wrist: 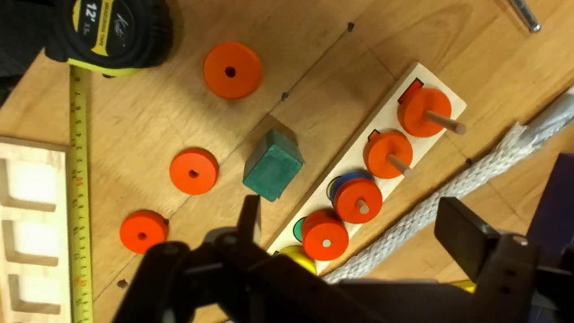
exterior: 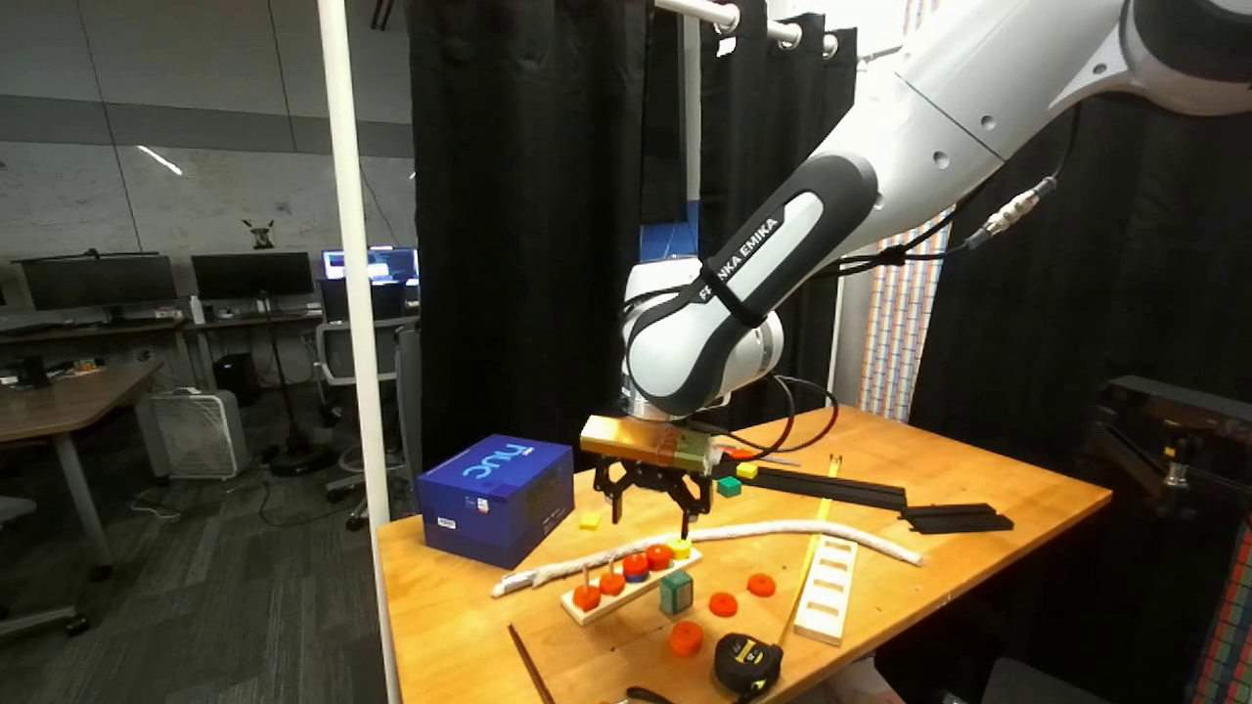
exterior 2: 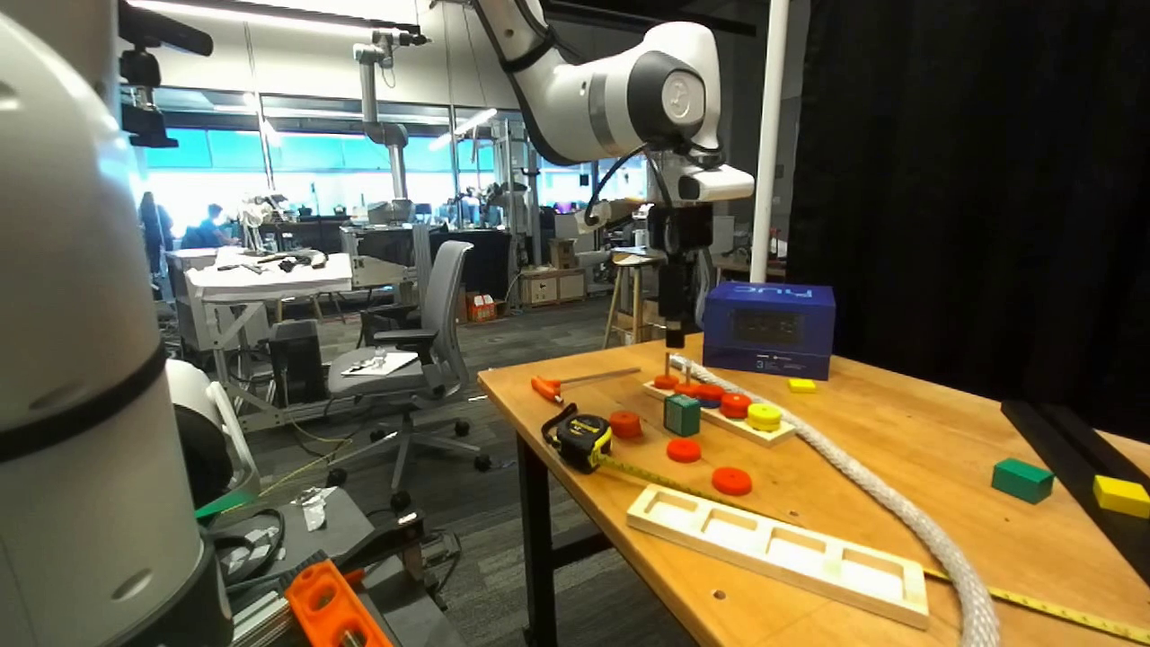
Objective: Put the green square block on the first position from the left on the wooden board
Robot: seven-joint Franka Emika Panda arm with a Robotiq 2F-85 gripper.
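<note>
A green square block stands on the table beside a pegged strip of discs; it also shows in an exterior view and the wrist view. A second green block lies farther off near black rails, also in an exterior view. I cannot tell which is meant. The pale wooden board has several square recesses, all without blocks; it shows in an exterior view and partly in the wrist view. My gripper is open and empty, above the pegged strip and rope.
The pegged strip carries red, blue and yellow discs; two pegs stick up. Loose red discs, a tape measure with its blade out, a white rope, the blue box and yellow blocks lie around.
</note>
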